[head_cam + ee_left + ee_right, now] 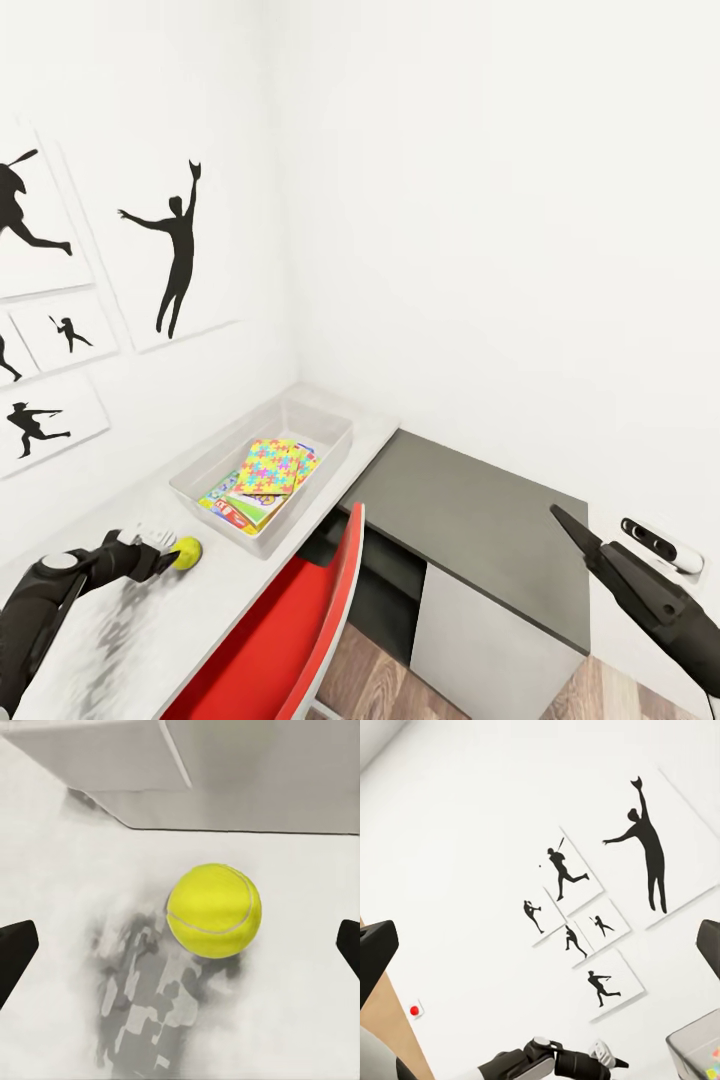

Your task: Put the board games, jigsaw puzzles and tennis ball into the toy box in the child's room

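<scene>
Your left gripper, fingers spread wide, has the tennis ball resting on the table straight ahead between them.

My left arm reaches low and forward, and my left pincer has its dark fingers spread wide apart, closed on nothing. My right arm is raised at my right side, right pincer pointing up and away, fingers parted.
</scene>
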### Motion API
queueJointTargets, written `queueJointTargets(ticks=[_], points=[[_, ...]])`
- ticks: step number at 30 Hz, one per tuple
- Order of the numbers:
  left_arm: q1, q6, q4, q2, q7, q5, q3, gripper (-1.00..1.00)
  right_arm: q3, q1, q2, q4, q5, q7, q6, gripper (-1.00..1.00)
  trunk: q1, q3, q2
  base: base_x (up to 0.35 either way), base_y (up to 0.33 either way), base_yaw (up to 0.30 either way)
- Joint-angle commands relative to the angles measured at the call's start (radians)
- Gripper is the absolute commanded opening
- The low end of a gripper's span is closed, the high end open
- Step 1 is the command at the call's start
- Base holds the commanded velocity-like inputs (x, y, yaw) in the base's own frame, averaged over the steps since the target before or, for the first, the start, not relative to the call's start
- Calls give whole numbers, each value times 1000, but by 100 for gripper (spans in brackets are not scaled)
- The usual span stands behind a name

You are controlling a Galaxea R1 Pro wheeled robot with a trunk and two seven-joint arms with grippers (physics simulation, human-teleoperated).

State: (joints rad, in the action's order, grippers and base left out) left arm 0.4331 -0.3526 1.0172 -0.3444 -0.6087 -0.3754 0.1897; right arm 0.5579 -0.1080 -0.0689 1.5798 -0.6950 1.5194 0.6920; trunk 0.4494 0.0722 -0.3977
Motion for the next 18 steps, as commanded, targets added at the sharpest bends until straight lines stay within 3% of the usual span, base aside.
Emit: queueJointTargets(ticks=[1, 18], points=[[1, 2, -1, 1, -7, -9, 2, 100, 0, -1, 0, 0, -2, 2, 11, 100, 1, 3, -2, 0, 0, 0], [1, 28, -38, 0, -3, -17, 2, 100, 0, -1, 0, -1, -3, 2, 11, 100, 1, 28, -2, 0, 0, 0]])
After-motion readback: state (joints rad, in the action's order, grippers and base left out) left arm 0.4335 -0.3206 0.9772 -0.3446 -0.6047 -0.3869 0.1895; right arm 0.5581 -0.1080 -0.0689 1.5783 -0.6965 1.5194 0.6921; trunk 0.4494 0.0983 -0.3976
